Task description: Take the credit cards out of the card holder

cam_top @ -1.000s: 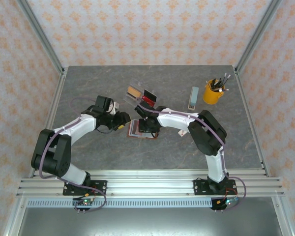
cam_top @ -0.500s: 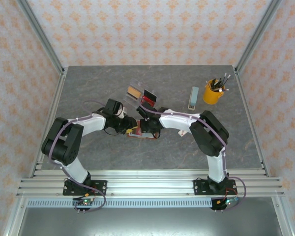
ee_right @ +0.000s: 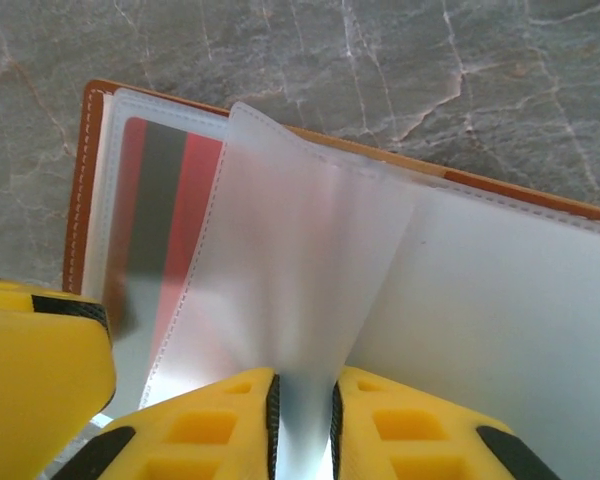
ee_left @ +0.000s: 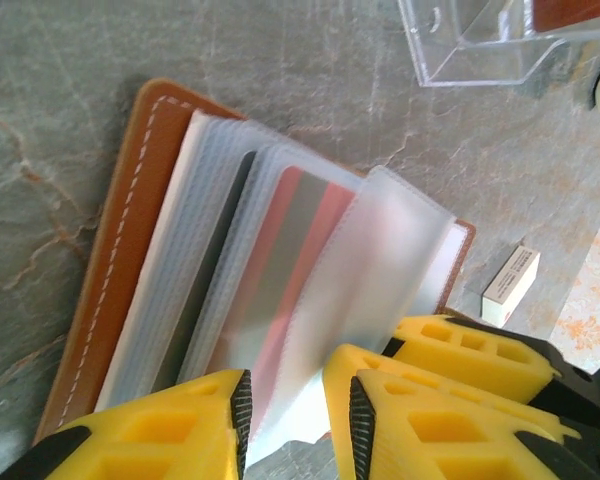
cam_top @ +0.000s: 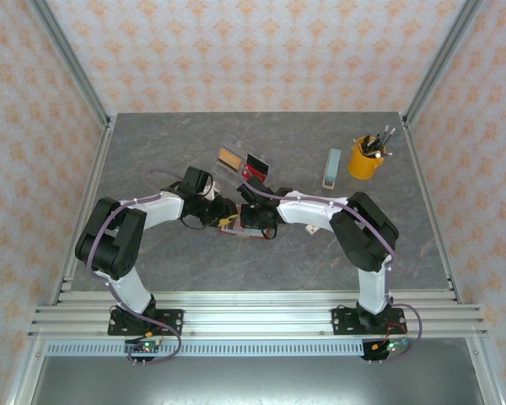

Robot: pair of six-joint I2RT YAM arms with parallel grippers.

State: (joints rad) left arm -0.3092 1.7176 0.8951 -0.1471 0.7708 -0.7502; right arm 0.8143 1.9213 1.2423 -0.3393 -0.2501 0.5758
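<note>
Right gripper (ee_right: 302, 420) is closing on a frosted sleeve (ee_right: 300, 270) of the open card holder (ee_right: 88, 190) (a red credit card (ee_right: 195, 200) shows just left of its fingers). Left gripper (ee_left: 295, 420) straddles the sleeve edges, jaws apart, with a clear tray (ee_left: 470, 55) beyond.

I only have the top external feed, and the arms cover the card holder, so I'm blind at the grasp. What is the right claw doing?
Observer: The right claw is closing on a frosted sleeve of the card holder, which is raised like a page.
Operator: Any card under it?
Observer: Yes, a red card with a dark stripe sits in the pocket underneath.
Operator: And the left claw?
Observer: The left claw is open, with its fingers on either side of the near edge of the red card's pocket. It is not gripping it.
</note>
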